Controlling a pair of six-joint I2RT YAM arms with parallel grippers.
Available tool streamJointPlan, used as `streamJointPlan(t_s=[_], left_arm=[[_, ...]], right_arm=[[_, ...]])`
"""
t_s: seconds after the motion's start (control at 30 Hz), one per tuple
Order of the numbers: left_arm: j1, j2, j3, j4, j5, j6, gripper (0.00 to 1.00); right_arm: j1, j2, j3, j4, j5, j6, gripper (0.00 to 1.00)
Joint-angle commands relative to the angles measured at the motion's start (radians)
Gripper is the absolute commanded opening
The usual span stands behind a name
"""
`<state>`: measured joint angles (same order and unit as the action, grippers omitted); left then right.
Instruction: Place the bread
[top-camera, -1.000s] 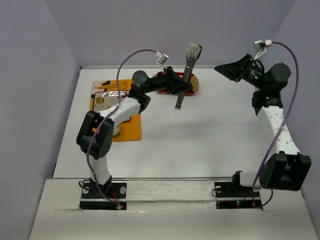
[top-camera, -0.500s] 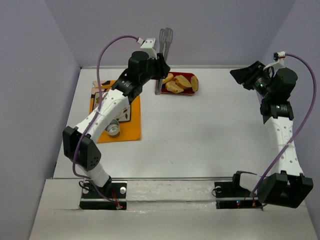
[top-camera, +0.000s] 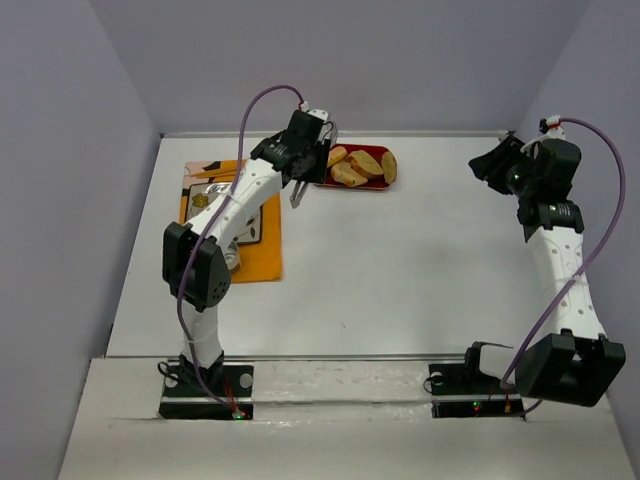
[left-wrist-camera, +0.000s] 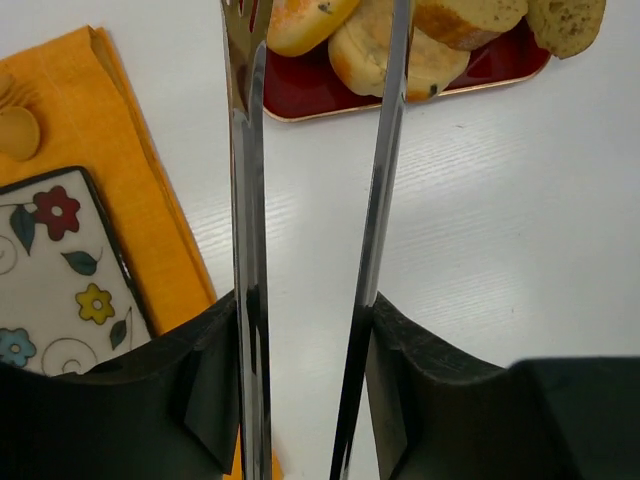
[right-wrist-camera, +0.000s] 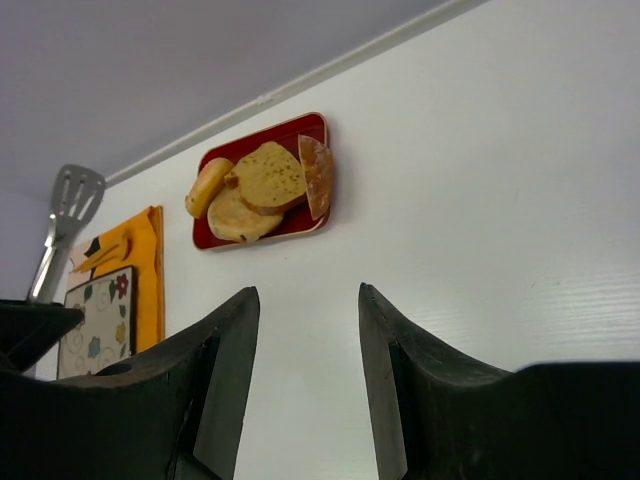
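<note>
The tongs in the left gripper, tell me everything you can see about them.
The tongs are shiny bare metal: two long, thin arms, slightly apart, with a slotted, spatula-like head showing on one. The left gripper holds them, a black finger outside each arm. They point toward the red tray, tips over the bread slices but not touching them.

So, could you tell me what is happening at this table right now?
The left gripper is holding a pair of metal tongs, whose tips are in the air above the red tray at the far side of the table. Four bread slices lie on that tray; none is between the tongs yet. A flowered plate sits on the orange mat to the left. The right gripper hangs open and empty over the right side.
</note>
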<state>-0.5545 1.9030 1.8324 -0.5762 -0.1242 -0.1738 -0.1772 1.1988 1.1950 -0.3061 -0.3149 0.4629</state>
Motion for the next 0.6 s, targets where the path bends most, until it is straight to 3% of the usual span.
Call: streamJointPlan(t_s=[0.0,0.2,0.57], left_arm=[[-0.004,0.0,0.166,-0.069,0.009,0.128,0.53],[-0.002,0.071,0.271,-0.12,0.031,0.249,0.68],[-0.001,0.186,0.357,-0.182,-0.029,0.511,0.63]], right_arm=[[-0.004,0.005,0.012,0.001,0.025,-0.033,0.5],[-0.004,0.013,0.009,0.001,0.022,-0.035,0.5],[-0.004,0.018,0.009,-0.004,0.016,-0.038,0.5]])
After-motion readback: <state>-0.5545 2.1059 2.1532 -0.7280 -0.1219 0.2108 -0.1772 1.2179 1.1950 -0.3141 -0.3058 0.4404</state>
